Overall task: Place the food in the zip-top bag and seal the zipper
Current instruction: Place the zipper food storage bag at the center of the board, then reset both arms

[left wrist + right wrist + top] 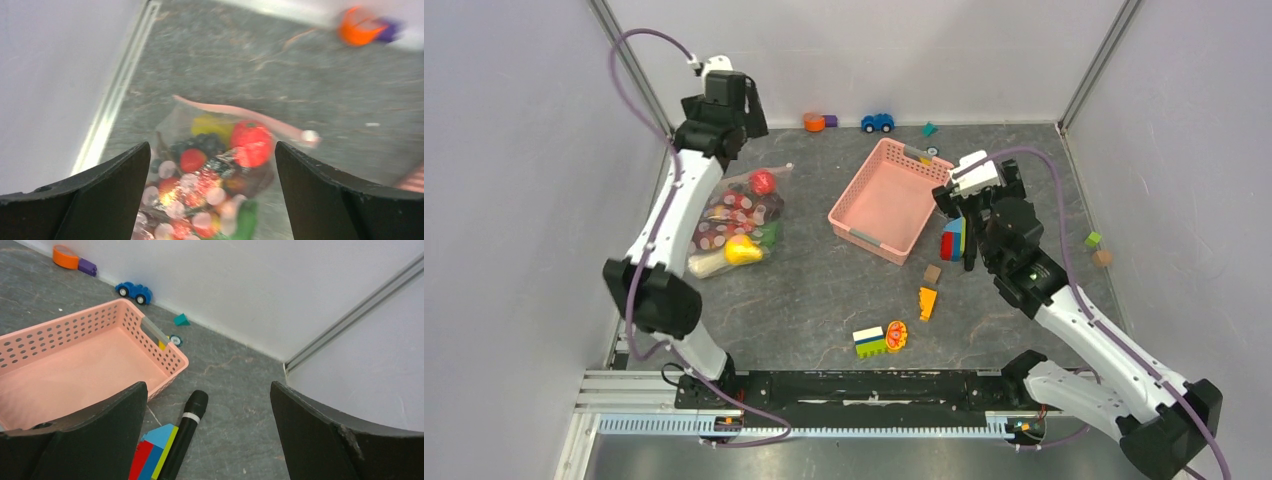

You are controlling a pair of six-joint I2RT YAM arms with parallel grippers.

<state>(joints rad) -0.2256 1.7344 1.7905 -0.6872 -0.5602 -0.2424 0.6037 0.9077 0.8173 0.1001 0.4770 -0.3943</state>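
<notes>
The zip-top bag [736,215] lies at the left of the table with the food [742,250] inside it. In the left wrist view I see a red ball-like fruit [251,142], a strawberry [192,160], dark berries [207,142] and something yellow [212,124] through the plastic. The pink zipper [235,111] runs along the bag's far edge as one strip. My left gripper [212,150] hangs open above the bag's far end [754,115], holding nothing. My right gripper [208,387] is open and empty beside the basket [972,200].
A pink lattice basket [861,235] stands mid-table, empty [75,370]. A black microphone [186,435] and a coloured block stack [152,455] lie under my right gripper. An orange wedge [927,302], loose blocks [869,341], a blue car [877,122] and an orange ring [814,122] are scattered around.
</notes>
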